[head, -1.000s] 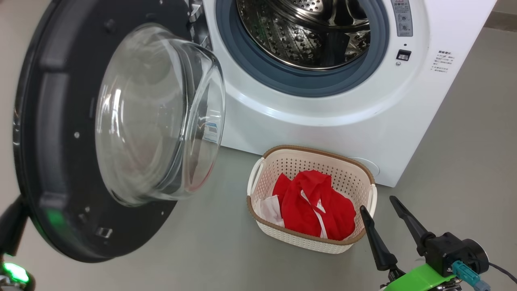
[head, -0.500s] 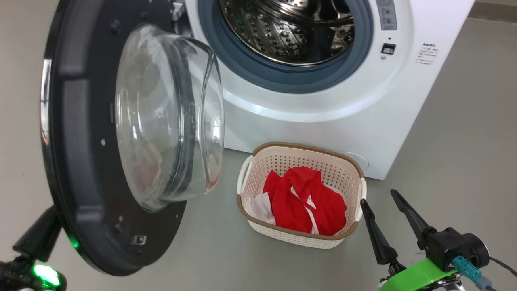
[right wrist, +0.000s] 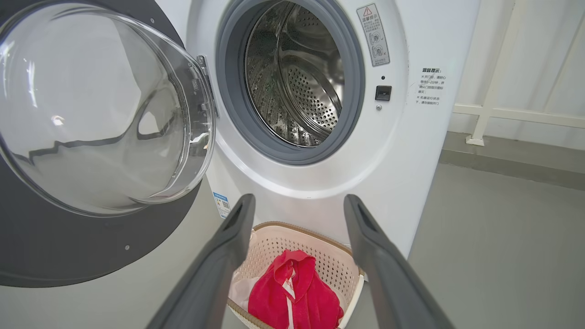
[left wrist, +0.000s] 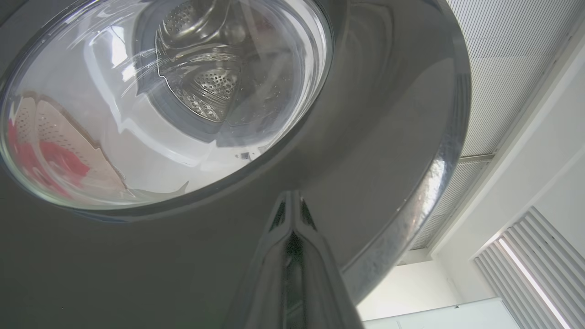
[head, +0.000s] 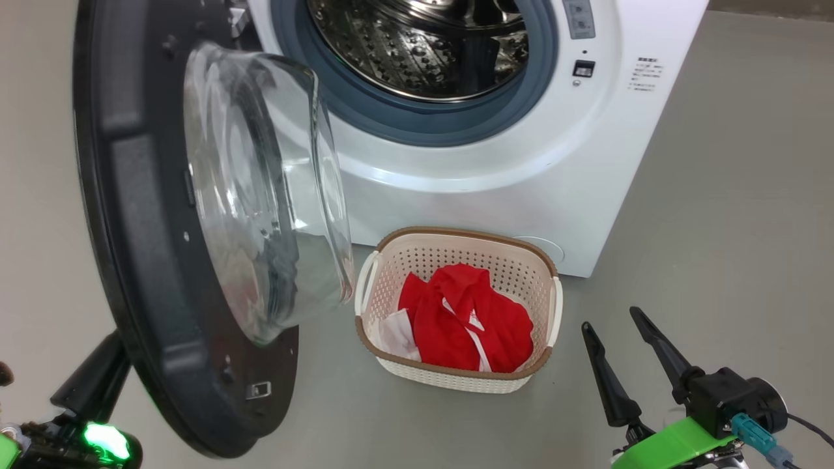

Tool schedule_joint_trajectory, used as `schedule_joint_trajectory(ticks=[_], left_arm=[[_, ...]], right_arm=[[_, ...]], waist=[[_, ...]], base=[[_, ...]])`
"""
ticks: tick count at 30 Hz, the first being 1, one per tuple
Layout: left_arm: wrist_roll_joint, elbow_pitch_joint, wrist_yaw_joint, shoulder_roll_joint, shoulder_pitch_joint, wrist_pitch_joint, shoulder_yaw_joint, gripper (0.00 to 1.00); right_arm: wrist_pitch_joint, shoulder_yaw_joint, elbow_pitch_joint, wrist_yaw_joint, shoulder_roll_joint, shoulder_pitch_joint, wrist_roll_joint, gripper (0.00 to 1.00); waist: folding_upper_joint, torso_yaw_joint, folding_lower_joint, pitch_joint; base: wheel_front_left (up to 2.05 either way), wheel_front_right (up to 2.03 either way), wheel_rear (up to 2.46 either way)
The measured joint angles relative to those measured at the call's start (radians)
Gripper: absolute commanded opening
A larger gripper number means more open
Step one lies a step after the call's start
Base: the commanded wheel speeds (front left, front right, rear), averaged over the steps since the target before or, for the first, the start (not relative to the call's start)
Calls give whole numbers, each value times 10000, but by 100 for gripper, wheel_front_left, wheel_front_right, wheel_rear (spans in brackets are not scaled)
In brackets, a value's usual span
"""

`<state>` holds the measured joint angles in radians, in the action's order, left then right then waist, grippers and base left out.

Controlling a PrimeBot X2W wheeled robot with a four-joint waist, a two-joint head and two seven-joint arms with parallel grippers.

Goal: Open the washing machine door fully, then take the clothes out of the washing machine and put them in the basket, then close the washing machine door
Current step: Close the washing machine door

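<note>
A: Entry one. What do we list as hidden or cut off?
B: The large round washing machine door point(head: 146, 273), with its wide glossy black rim. Its top runs past the head view's upper edge. The perforated steel drum point(head: 423, 49) is cropped there too. In that view the left gripper point(left wrist: 290, 201) sits behind the door's lower edge, and we see one dark finger beside a green light point(head: 104, 441).

A: Its state?
B: In the left wrist view the two fingers are pressed together with nothing between them. Their tips are right at the door's glossy outer face. We cannot tell whether they touch it.

A: Which way does the door face?
B: It stands upright and open, nearly edge-on to the head camera, hinged at the opening's left. Its bulging clear glass bowl point(head: 260, 189) points to that view's right, towards the big white front-loading washing machine point(head: 482, 195).

A: And the laundry?
B: We record bright red garments point(head: 469, 319) with white trim, bunched in the small cream-white perforated plastic basket point(head: 456, 233) with the brown woven-look rim. A small white cloth point(head: 394, 335) lies at their left. The basket sits on the grey floor point(head: 717, 228), just before the machine's front and below the opening.

A: The other arm?
B: The right gripper point(head: 609, 318) hovers near the basket's right side without touching it. Its fingers are spread wide and hold nothing.
</note>
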<state>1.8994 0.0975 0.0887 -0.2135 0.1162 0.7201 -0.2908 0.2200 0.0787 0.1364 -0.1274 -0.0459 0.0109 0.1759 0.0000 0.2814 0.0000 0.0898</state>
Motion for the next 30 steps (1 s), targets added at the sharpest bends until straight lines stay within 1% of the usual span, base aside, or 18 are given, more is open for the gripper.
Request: schedule_joint_trajectory(ticks=[12,17,24,29,30], left_arm=[[-65,-548,-15,242,-52,90,322,0],[-79,-721,-92,322,-90,104,368,0],[-79,-922,-92,416,-158,69,240,0],[-169,-1034,-84,533,-191,-198,10,0],[-171,-1058,-79,562,-223,-280,-61,4]], right_arm=[[90,38,184,0,0,-201,86,100],[148,40,263,0,0,-209,92,100],[186,40,351,0,0,-330,176,100],[192,44,393,0,0,-329,213,100],[192,46,403,0,0,-328,257,100]], waist=[[0,-530,0,103],[0,-737,0,121],[0,-801,0,84],[0,-766,0,29],[0,-751,0,10]], base=[[0,0,0],[0,0,0],[0,0,0],[0,0,0],[0,0,0]])
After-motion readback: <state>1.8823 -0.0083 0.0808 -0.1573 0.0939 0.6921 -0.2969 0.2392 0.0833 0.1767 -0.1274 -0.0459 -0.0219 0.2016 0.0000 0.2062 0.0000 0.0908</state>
